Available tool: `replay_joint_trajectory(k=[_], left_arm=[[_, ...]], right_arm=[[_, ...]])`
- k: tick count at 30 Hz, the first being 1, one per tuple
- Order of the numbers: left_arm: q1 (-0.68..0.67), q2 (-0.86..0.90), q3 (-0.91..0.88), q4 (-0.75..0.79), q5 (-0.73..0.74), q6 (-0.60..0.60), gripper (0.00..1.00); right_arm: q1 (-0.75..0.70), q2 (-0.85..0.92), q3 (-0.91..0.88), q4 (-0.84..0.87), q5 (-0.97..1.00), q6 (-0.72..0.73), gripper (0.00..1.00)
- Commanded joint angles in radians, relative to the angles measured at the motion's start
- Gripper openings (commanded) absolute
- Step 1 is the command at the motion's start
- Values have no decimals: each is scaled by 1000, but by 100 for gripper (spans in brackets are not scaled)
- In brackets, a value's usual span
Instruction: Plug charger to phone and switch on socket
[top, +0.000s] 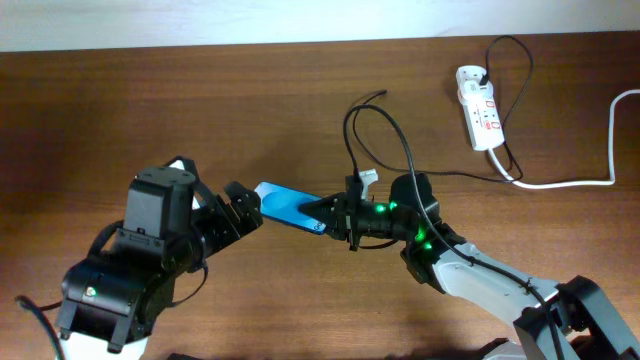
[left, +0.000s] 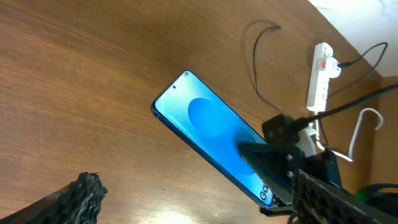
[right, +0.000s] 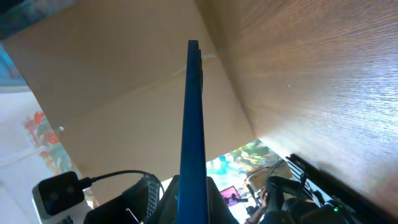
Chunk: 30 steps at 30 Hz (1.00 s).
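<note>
Your right gripper: clamped tight on one short end of the phone, which is held above mid-counter with its blue screen up.
Your left gripper: jaws spread wide, holding nothing, just beside the phone's free end.
Charger: black cable looped behind the phone, tip lying free on the wood.
Socket: far right, well apart.

Passes freely over bare wood along the far edge and far left corner of the desk. Blocked near the far right corner by the socket, its white lead and the looping charger; mid-desk, by the phone.
</note>
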<state>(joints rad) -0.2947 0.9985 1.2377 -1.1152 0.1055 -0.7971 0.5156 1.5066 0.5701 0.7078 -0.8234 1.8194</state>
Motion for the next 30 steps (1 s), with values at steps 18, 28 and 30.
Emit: replay_joint_trajectory(k=[18, 28, 30], left_arm=[[212, -3, -356, 397, 465, -212, 99], [212, 1, -356, 374, 369, -212, 99], [212, 8, -357, 374, 370, -246, 99]], right_arm=[[-7, -13, 7, -37, 107, 19, 4], [-7, -13, 7, -46, 99, 19, 4], [-7, -13, 7, -46, 100, 23, 4]])
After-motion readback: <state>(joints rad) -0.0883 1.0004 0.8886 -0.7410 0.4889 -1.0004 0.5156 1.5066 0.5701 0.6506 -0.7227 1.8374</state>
